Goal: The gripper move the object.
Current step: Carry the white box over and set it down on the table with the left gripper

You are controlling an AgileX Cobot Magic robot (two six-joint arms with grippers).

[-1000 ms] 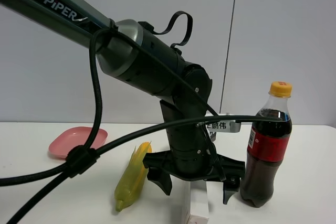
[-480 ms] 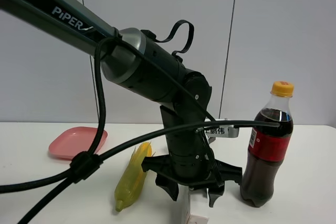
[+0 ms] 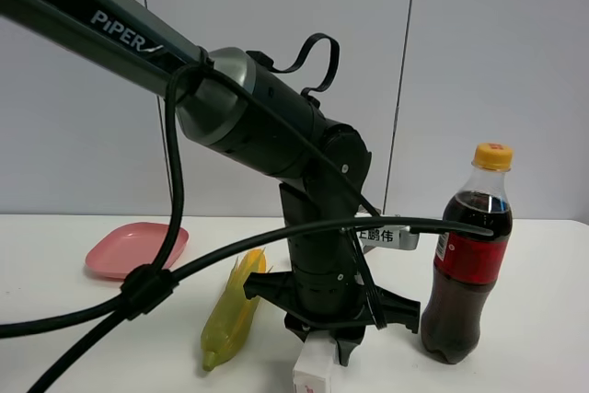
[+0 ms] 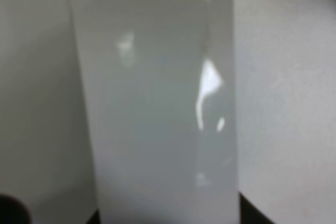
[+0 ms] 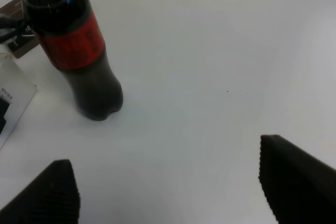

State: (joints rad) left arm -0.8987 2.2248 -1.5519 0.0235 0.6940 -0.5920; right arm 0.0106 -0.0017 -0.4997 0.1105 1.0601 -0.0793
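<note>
The long white carton (image 3: 313,373) lies on the white table at the bottom centre of the exterior view, only its near end showing. My left gripper (image 3: 324,342), black with two pointed claw fingers, points down over it, and the fingers are closed against the carton's sides. In the left wrist view the carton (image 4: 163,103) fills the middle of the frame, blurred and very close. My right gripper (image 5: 173,192) is open and empty above bare table; its two dark fingertips (image 5: 58,187) show at the frame's lower corners. The carton's edge (image 5: 10,103) shows in that view too.
A cola bottle (image 3: 465,273) with a red label stands upright just right of the left gripper; it shows in the right wrist view (image 5: 73,45). A yellow corn cob (image 3: 235,310) lies to the gripper's left. A pink plate (image 3: 133,248) sits at the back left. A brown box edge (image 5: 25,49) shows behind the bottle.
The left gripper's fingers have closed from wide open onto the carton. The carton has shifted a little to the left in the exterior view.
</note>
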